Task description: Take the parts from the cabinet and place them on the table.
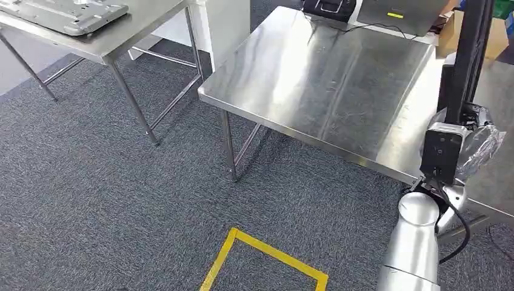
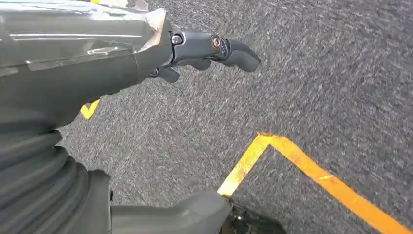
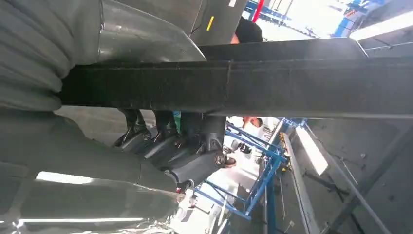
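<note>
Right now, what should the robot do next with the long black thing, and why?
Probably ease the long black part down onto the steel table. The right hand holds it upright, fingers wrapped around it, over the table's near right edge, so it hasn't been set down yet.

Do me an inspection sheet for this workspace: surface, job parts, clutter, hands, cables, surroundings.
Surface: steel table, top mostly bare, scuffed.
Job's things: long black bar, held upright beside the table.
Clutter: black device and grey case at the table's far edge.
Hands: right hand grips the bar; left hand hangs over the carpet, holding nothing.
Cables: black cable at the right wrist; thin lead by the case.
Surroundings: grey carpet, yellow floor tape, second table carrying a grey metal panel.
</note>
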Available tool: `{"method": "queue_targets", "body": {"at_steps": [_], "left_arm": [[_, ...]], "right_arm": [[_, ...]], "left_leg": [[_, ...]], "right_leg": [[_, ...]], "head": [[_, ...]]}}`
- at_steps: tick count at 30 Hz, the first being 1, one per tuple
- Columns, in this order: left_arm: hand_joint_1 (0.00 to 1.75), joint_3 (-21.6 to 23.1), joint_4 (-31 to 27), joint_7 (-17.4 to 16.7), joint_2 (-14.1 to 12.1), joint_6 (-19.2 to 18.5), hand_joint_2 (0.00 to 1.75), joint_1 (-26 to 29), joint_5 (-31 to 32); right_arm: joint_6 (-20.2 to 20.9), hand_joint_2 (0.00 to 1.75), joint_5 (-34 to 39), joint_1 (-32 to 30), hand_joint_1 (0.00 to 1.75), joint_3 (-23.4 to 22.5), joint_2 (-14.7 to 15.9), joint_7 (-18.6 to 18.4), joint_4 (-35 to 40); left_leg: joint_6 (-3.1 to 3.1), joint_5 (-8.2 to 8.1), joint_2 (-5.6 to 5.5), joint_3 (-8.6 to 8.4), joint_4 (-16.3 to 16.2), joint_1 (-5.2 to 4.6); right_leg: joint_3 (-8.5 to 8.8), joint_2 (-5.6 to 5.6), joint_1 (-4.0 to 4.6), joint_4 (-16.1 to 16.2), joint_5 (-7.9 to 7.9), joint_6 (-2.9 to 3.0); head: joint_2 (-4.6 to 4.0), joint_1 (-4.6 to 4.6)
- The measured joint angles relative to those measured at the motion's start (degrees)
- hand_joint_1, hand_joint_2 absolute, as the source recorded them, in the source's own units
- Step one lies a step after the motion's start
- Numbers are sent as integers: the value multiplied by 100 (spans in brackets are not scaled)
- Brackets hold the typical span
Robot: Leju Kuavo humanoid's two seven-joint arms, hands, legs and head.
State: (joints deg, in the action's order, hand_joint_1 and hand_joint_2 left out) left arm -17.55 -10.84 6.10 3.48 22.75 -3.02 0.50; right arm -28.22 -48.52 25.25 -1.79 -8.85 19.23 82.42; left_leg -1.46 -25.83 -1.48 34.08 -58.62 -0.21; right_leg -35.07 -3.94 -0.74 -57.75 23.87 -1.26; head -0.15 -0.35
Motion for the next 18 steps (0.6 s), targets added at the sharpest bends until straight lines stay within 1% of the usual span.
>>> {"method": "queue_targets", "body": {"at_steps": [4,9,10,11,12,13,14,15,16,17,18], "left_arm": [[0,-22,0,68,-4,-162,175,-1,-9],[0,-74,0,74,0,-232,175,-2,-4],[0,-92,0,74,-20,-234,175,-7,-7],[0,-96,0,76,-17,-236,175,-9,-7],[0,-98,0,78,-9,-214,175,-14,-4],[0,-98,0,78,45,-131,175,-17,11],[0,-101,0,81,68,-43,175,-22,22],[0,-103,0,81,125,33,175,-29,37],[0,-103,0,81,147,62,175,-38,46],[0,-103,0,81,182,70,175,-47,52],[0,-103,0,81,227,66,175,-61,52]], "right_arm": [[-15,175,-37,43,175,2,33,0,-197],[-61,175,-20,41,175,0,57,2,-424],[-61,175,-20,38,175,0,57,0,-448],[-66,175,-20,41,175,4,57,0,-465],[-55,175,-20,49,175,4,57,4,-467],[-35,175,-15,76,175,4,65,13,-487],[-13,175,-11,126,175,20,57,15,-509],[2,175,-11,167,175,46,55,17,-546],[2,175,-11,176,175,53,55,20,-566],[-9,175,-9,179,175,52,57,26,-605],[-35,175,13,177,175,50,63,48,-675]], "left_leg": [[-24,10,-4,11,0,-3],[-28,8,-3,14,-5,-5],[-106,-9,4,17,-35,-33],[-145,11,9,10,8,-16],[-185,65,39,-58,134,36],[-190,120,64,-115,231,72],[-219,130,86,-126,260,83],[-222,128,120,-125,261,88],[-222,124,132,-124,260,88],[-216,116,144,-123,260,88],[-196,104,162,-122,254,98]], "right_leg": [[4,8,-1,20,-11,-16],[2,8,-3,24,-21,-35],[15,-7,-104,84,-59,-114],[32,-16,-89,115,-67,-141],[26,-6,-2,131,-74,-165],[-42,173,-37,27,-23,-143],[-173,263,-23,-246,135,-99],[-395,288,-42,-678,314,-71],[-520,297,-50,-933,410,-64],[-668,303,-63,-1236,513,-67],[-857,311,-100,-1615,598,-111]], "head": [[0,4],[0,0],[0,-13],[0,-9],[0,-11],[0,-5],[0,26],[0,28],[0,31],[0,31],[0,33]]}}
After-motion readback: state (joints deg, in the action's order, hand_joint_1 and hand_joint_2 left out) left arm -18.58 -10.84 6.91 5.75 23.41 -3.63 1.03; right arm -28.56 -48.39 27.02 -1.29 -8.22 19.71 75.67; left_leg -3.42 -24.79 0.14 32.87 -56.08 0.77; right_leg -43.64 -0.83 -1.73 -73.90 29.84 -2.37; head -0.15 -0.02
